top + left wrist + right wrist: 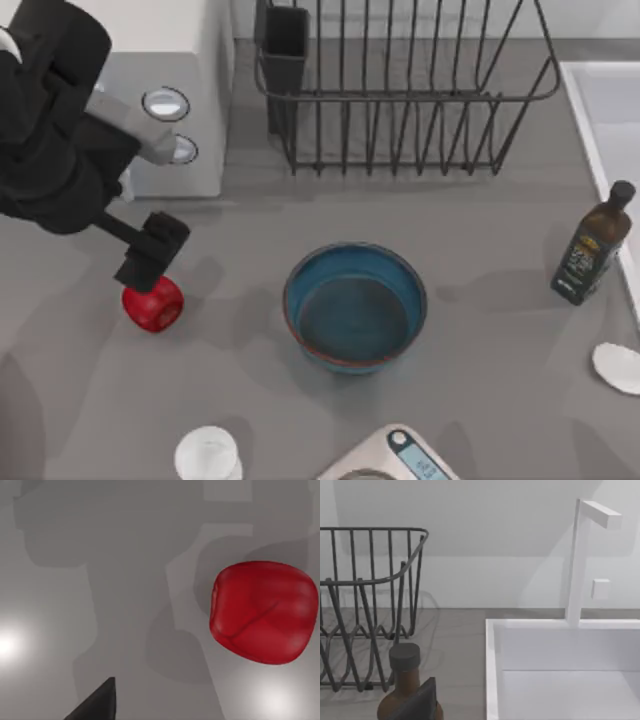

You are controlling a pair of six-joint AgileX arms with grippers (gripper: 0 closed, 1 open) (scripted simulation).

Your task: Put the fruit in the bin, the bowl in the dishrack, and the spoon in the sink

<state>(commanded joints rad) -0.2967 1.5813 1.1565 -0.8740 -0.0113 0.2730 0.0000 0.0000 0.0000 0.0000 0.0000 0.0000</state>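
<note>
One small, glossy red fruit (pixel 153 305), rounded like an apple, sits on the grey table (pixel 480 390) toward its left side, in front of the white microwave with two round knobs (pixel 165 100). The left pincer (pixel 150 256) hangs above the table beside the fruit, its black tip clear of the red skin and only overlapping it in the overhead view. In the left wrist view the fruit (pixel 264 611) lies on bare table off to one side of a single dark fingertip (pixel 97 705), with nothing between the fingers, so the pincer holds nothing. How wide its fingers stand I cannot tell.

To the fruit's right, near the middle of the table, stands the wide round blue bowl with a thin reddish-brown rim (pixel 355 306), upright and apart from the fruit. Beyond the bowl, at the back of the table, is the large dark wire dishrack (pixel 400 90), its black rectangular utensil cup (pixel 284 45) at the back left corner. The white rectangular sink (pixel 610 120) runs along the right edge; in the right wrist view its basin (pixel 560 670) sits under a white faucet (pixel 580 560), beside the rack (pixel 365 605). A dark olive-oil bottle (pixel 590 245) stands just left of the sink rim. A pale oval piece, seemingly the white spoon (pixel 617 366), lies at the right edge. At the front edge stand a clear round glass (pixel 208 457) and a kitchen scale (pixel 395 462).
</note>
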